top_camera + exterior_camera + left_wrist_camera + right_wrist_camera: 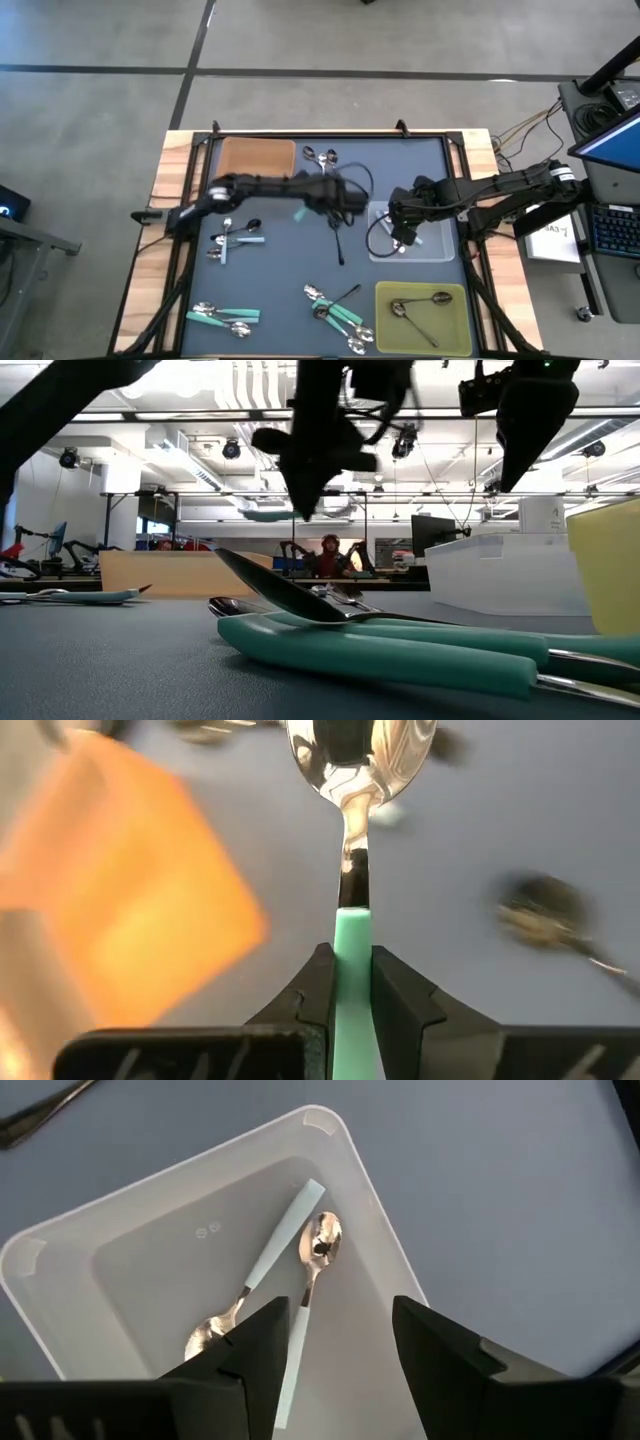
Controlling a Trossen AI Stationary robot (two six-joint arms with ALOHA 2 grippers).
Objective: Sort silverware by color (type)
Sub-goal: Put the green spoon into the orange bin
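While mid-table, left tool (350, 985) around teal spoon (352, 870).

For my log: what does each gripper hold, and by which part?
Left gripper: a teal spoon, by its handle. Right gripper: open, holds nothing, above the clear tray.

Teal-handled spoon (352, 870): mirror-polished metal bowl, matt plastic grip. Clear tray (130, 1240), frame centre: frosted translucent plastic, smooth. Two light-blue spoons (290, 1270): glossy metal bowls. Table mat (520, 1190): matt grey.
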